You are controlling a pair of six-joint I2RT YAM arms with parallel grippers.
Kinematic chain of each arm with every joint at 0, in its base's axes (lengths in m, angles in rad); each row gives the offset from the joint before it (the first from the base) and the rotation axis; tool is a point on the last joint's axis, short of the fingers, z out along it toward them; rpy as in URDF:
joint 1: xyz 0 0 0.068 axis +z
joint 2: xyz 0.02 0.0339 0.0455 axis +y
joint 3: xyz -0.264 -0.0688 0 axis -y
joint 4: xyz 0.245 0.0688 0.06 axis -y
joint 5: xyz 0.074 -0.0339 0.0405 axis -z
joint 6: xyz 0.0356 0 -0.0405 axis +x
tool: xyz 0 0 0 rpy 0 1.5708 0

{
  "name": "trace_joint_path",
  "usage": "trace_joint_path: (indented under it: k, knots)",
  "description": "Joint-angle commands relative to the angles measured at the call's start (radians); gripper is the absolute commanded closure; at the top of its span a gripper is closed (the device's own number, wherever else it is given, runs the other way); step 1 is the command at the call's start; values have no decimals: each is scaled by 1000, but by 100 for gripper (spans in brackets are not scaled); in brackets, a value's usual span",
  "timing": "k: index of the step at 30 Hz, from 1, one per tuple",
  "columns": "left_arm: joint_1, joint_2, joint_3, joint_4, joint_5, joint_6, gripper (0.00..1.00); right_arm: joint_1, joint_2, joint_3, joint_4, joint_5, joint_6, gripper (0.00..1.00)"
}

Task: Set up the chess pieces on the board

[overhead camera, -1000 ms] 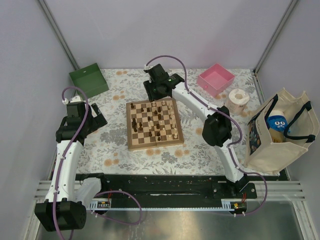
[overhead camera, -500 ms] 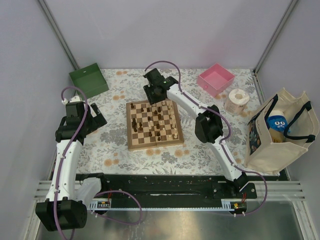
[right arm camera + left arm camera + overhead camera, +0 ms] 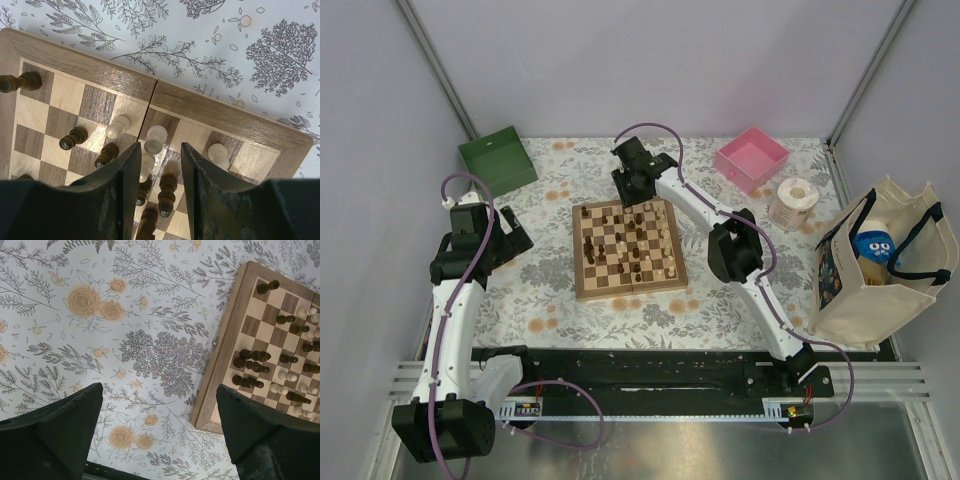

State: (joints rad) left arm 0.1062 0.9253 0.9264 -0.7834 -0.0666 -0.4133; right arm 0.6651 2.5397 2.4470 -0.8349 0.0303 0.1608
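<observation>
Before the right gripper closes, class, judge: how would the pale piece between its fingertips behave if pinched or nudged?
The pale piece looks tall on a small base, so a nudge would likely tip it. Turned and rounded, it may roll once down.

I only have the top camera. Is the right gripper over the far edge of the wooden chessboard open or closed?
Observer: Open; the right wrist view shows the right gripper with fingers apart, gripping nothing.
Operator: What sits at its tips?
Observer: A pale cream wooden chess piece, on a square near the border of the checked wooden board.
Operator: And the left gripper?
Observer: Wide open, empty, over the floral tablecloth beside the board.
</observation>
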Motion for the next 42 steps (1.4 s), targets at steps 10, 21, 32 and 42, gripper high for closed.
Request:
trace_joint_path:
  k: [10,21,32,42]
  knots:
    - [15,-2,-3,50,24,16,1,-2,37,70,33,-64,-1,64]
    - [18,1,-4,50,31,16,1,-1,53,89,31,-70,3,71]
    - [20,4,-4,52,36,16,1,-1,25,90,22,-43,-4,86]
    - [21,3,-4,53,39,16,1,-27,-108,60,56,-7,3,86]
